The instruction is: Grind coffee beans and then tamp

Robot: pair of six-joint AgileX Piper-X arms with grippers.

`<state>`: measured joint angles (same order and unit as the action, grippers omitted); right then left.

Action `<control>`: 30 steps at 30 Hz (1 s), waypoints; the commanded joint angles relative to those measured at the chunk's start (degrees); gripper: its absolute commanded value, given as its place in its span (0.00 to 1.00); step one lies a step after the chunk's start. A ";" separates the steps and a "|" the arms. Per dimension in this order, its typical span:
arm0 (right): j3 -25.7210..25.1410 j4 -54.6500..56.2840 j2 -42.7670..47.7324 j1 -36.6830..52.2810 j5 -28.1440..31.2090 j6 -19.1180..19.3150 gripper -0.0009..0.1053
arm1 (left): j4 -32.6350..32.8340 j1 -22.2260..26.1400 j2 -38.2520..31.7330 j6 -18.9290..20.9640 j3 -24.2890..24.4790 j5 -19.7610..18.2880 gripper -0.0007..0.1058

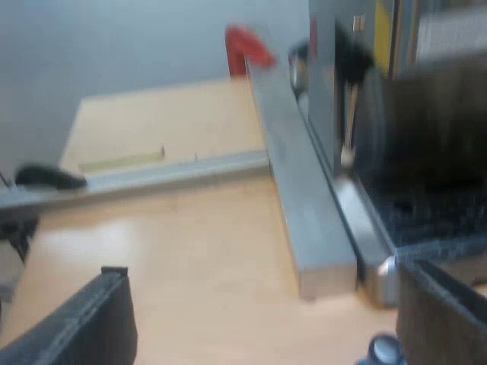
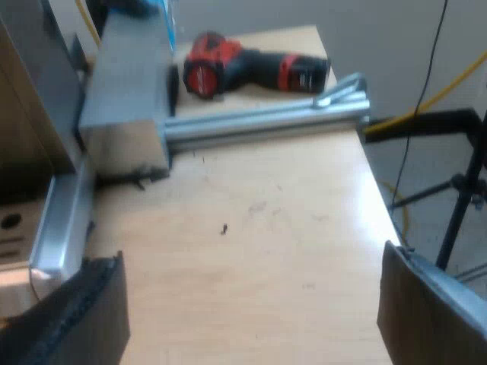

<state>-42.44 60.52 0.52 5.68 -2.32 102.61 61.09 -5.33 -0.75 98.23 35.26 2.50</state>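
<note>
**A:** How did the left gripper [image 1: 262, 275] stand?

**B:** Its fingers were spread wide with nothing between them, low over the wooden table [image 1: 183, 251]. It was near the espresso machine [image 1: 426, 144] and its dark drip grate [image 1: 437, 213].

**A:** And the tamper?

**B:** A blue round thing [image 1: 384, 351] sat just beside one finger, by the machine's base. It was possibly the tamper, but too blurred to be sure. A red end [image 1: 245, 44] showed beyond a metal rail [image 1: 304, 198].

**A:** The right gripper [image 2: 251, 258]?

**B:** Its fingers were also wide apart, holding nothing, over the tabletop. A red-and-black power drill [image 2: 251, 68] lay farther off.
</note>
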 commanded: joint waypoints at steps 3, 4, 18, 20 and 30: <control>4.14 -1.78 2.51 0.03 -0.51 0.02 0.67 | -1.03 0.00 -7.98 0.90 -4.19 0.36 0.68; 4.66 -1.88 2.41 0.03 -0.51 0.02 0.67 | -1.03 0.00 -7.98 0.90 -4.82 0.36 0.68; 12.19 -1.35 2.46 0.03 -0.51 0.02 0.67 | -2.71 0.00 -7.98 0.57 -5.75 0.36 0.68; 12.20 -1.51 2.46 0.03 -0.51 0.02 0.67 | -2.71 0.00 -7.98 0.00 -5.75 0.36 0.68; 12.20 -1.51 2.46 0.03 -0.51 0.02 0.67 | -2.86 0.00 -7.98 -0.19 -5.93 0.36 0.68</control>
<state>-29.78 59.33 0.41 5.68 -2.32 102.61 59.44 -5.33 -0.75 97.91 29.35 2.50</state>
